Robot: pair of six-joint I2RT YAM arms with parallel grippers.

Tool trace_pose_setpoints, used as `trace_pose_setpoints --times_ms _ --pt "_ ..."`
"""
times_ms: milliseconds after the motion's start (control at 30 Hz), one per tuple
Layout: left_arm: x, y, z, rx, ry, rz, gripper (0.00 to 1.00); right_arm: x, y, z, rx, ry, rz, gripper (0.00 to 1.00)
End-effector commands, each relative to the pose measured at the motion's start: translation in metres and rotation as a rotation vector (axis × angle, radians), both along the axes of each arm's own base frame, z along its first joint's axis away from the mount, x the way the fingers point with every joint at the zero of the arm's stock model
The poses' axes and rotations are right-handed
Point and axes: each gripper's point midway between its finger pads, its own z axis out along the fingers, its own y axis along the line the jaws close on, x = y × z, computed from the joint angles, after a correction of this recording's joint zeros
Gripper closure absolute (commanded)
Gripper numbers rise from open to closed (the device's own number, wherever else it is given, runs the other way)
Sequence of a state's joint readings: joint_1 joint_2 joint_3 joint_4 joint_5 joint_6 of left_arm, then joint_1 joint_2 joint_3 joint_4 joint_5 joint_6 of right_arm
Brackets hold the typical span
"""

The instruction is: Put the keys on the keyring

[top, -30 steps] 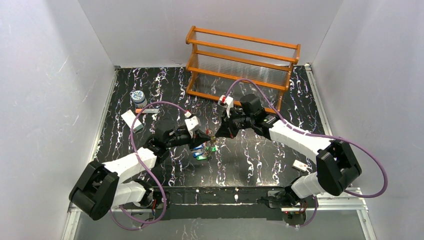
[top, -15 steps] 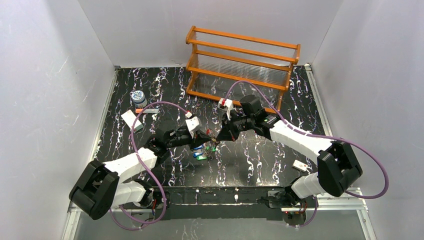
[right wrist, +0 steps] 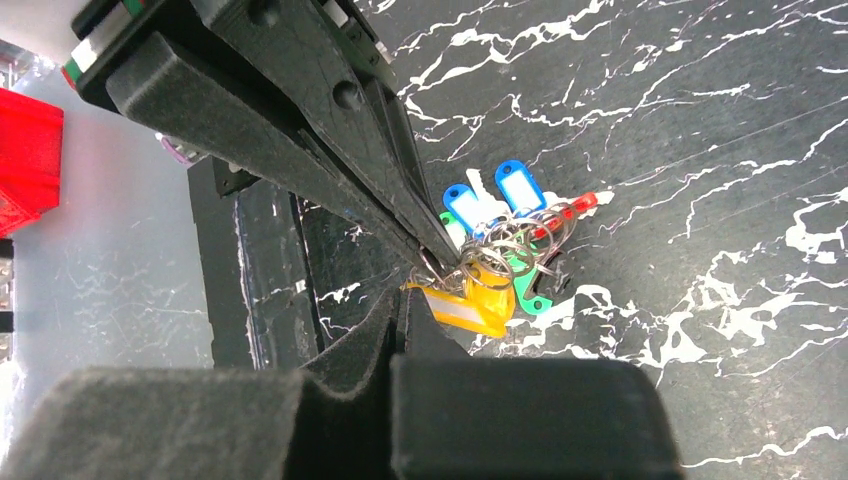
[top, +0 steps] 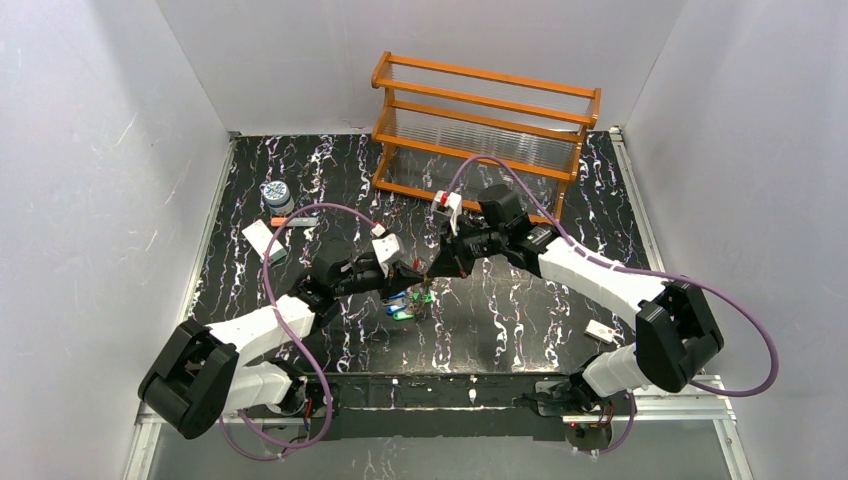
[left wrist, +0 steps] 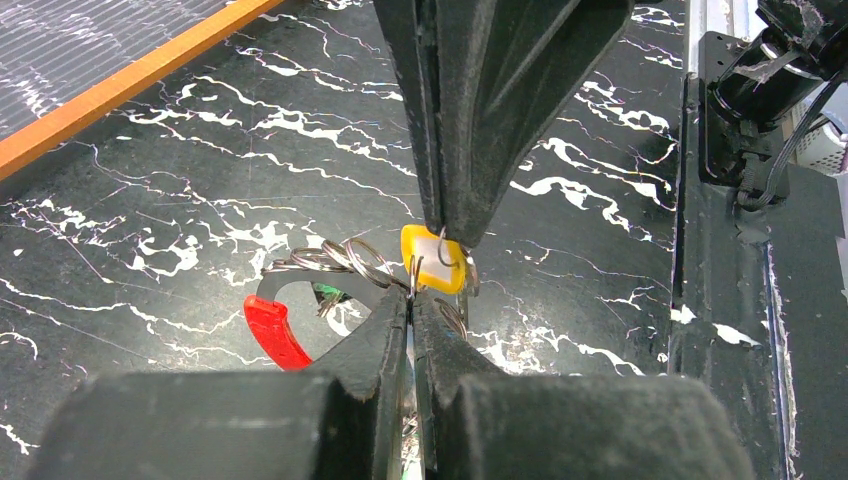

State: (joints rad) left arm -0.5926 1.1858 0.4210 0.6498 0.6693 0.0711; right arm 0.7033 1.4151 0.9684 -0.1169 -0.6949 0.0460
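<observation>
My two grippers meet tip to tip above the dark marble table (top: 500, 320). The left gripper (left wrist: 411, 296) is shut on a thin wire coil of the silvery keyring (left wrist: 340, 260), whose curved red piece (left wrist: 271, 331) hangs to the left. From the other side, my right gripper (right wrist: 405, 292) is shut on the edge of the yellow key (right wrist: 472, 306); its small ring touches the keyring coils. Two blue keys (right wrist: 462, 206) and a green one (right wrist: 526, 291) hang in the same bunch (top: 404, 302). From above, the left gripper (top: 417, 272) and right gripper (top: 431, 271) sit almost touching.
A wooden rack (top: 485, 120) stands at the back. At the left lie a round patterned jar (top: 276, 193), an orange-tipped stick (top: 293, 221) and a white card (top: 258, 234). A small white device (top: 602, 330) lies near the right arm's base.
The right wrist has edged slightly left and turned a little. Both grippers stay pinched at the same spot, with the bunch of keys hanging below them.
</observation>
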Motion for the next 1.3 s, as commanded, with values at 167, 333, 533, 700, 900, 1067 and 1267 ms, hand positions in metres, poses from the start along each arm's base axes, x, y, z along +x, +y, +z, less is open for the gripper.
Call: trace_pose_setpoints --times_ms 167,333,533,700,900,1067,1267 --pt "0.005 -0.006 0.025 -0.040 -0.073 -0.010 1.00 0.015 0.014 0.015 0.027 -0.039 -0.007 0.99" --pt "0.005 -0.005 0.024 -0.040 -0.073 -0.006 1.00 0.016 0.012 0.007 -0.001 -0.027 -0.018 0.99" --pt "0.004 -0.005 0.025 -0.041 -0.076 -0.007 1.00 0.020 0.006 0.000 -0.030 -0.036 -0.066 0.99" --pt "0.004 -0.005 0.025 -0.042 -0.078 -0.007 1.00 0.022 0.004 -0.007 -0.049 -0.019 -0.086 0.99" --pt "0.004 -0.005 0.027 -0.044 -0.085 -0.005 1.00 0.019 0.003 -0.014 -0.054 0.010 -0.096 0.99" --pt "0.003 -0.005 0.027 -0.045 -0.088 -0.005 1.00 0.016 0.002 -0.022 -0.061 0.036 -0.097 0.99" --pt "0.003 -0.004 0.027 -0.044 -0.090 -0.006 1.00 0.015 0.002 -0.025 -0.068 0.046 -0.098 0.99"
